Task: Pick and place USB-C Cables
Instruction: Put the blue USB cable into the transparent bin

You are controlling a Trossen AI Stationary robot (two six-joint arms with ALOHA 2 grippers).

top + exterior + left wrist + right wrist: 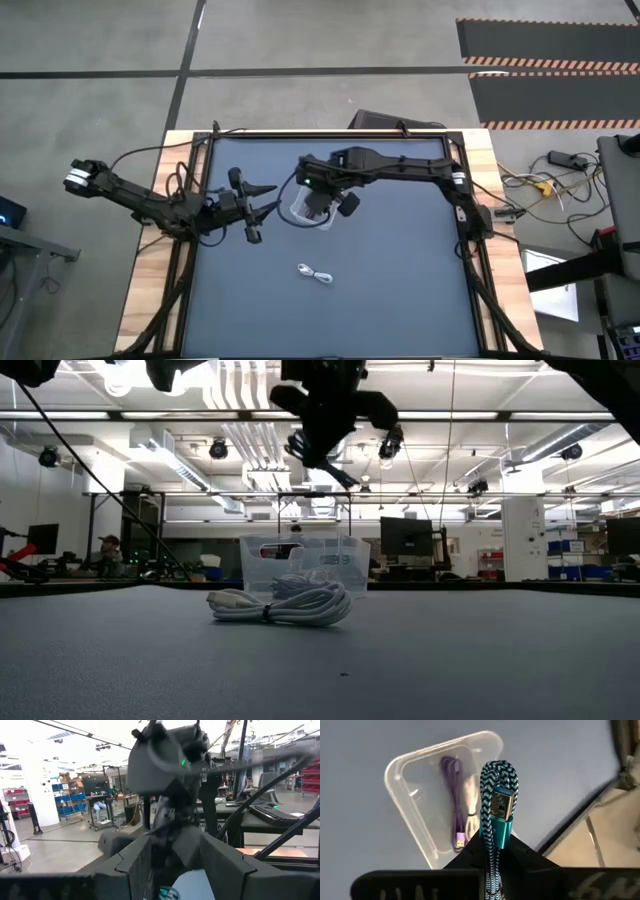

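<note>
My right gripper point(492, 849) hovers above the clear bin point(400, 775) and is shut on the teal-and-black braided cable point(498, 780). In the high view it sits over the bin point(298, 212) near the table's middle. A purple cable point(455, 800) and a white cable point(472, 795) lie on the bin's floor. Another white bundled cable point(317, 272) lies flat on the mat, nearer the near edge; it also shows in the low view point(285, 606), in front of the bin point(305, 565). My left gripper point(250, 208) waits open, left of the bin, touching nothing. My right gripper pinches the teal cable bundle between its two fingers, coming from above and pointing down over the bin. The bundle's looped end point(499, 770) and a blue-collared plug point(498, 815) stick out past the fingertips. The cable is lifted clear of bin and table.
The dark mat point(400, 280) has free room to the right of and nearer than the bin. Black frame rails point(470, 230) border the mat, with wooden edges outside them. Beyond the far edge is a workshop with desks, monitors and a person far off.
</note>
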